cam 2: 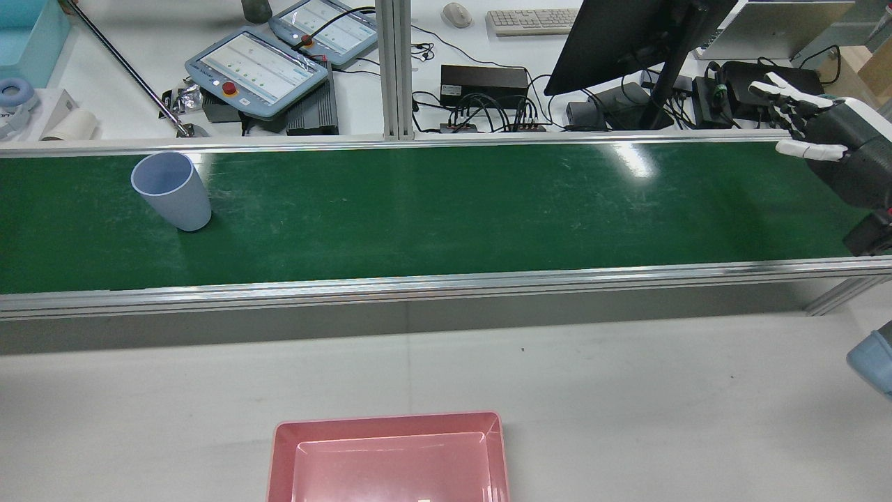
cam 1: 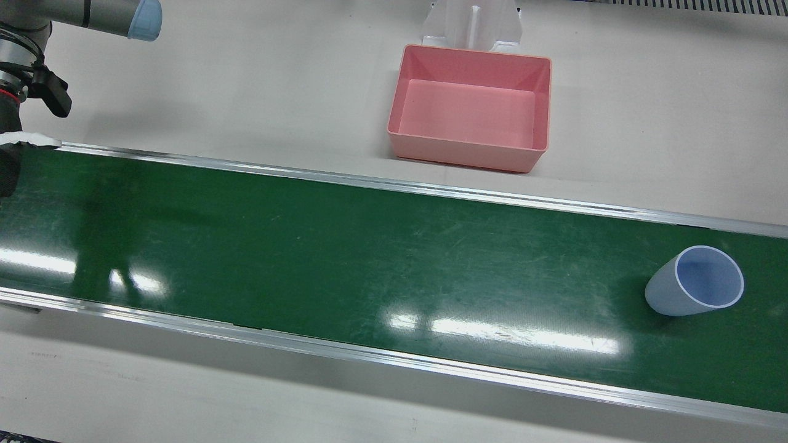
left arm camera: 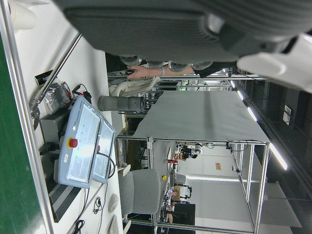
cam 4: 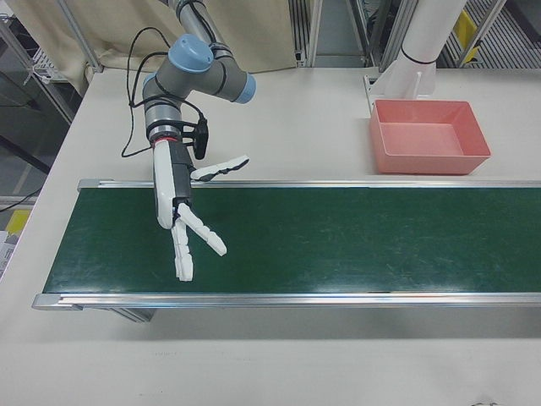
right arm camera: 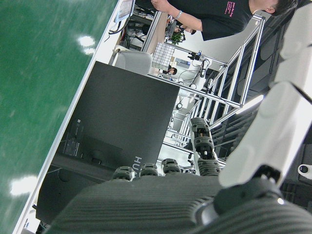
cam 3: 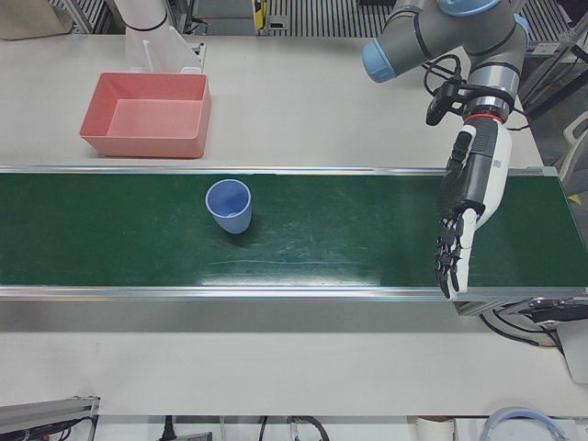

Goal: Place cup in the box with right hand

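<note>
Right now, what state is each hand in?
Left hand: open, fingers extended, holding nothing.
Right hand: open, fingers spread above the green conveyor belt, holding nothing.

My bench is a pale, flat surface with a long green belt running across it, framed by silver rails along both long sides. A light blue cup stands upright on the belt, mouth up, on my left side. A pink box sits directly on the pale bench surface, beside the belt on my side and apart from its rail, open at the top. The cup and box are well apart.
</note>
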